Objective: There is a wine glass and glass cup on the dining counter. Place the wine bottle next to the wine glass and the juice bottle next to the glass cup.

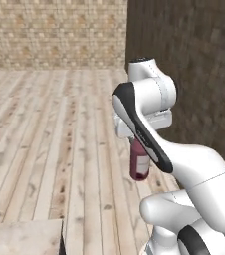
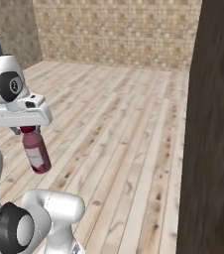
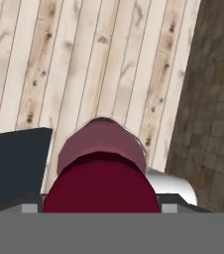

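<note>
The juice bottle [image 1: 140, 163] [image 2: 36, 152], maroon-red with a white label, hangs upright in the air over the plank floor. My gripper [image 2: 28, 130] is shut on its dark red cap, under the white hand. In the left base view my own arm covers the gripper and the cap. The hand view looks straight down on the wide dark red cap [image 3: 101, 186] and the bottle's shoulder [image 3: 101, 139]. A beige marbled slab corner [image 1: 22, 238], probably the dining counter, shows at the lower left. The wine glass, the glass cup and the wine bottle are out of view.
A dark brown brick wall [image 1: 194, 74] [image 2: 213, 124] stands close on the right. Light wood floor [image 1: 45, 129] stretches ahead to a tan brick wall [image 2: 114, 30]. A dark blue block [image 3: 15, 166] lies below the hand.
</note>
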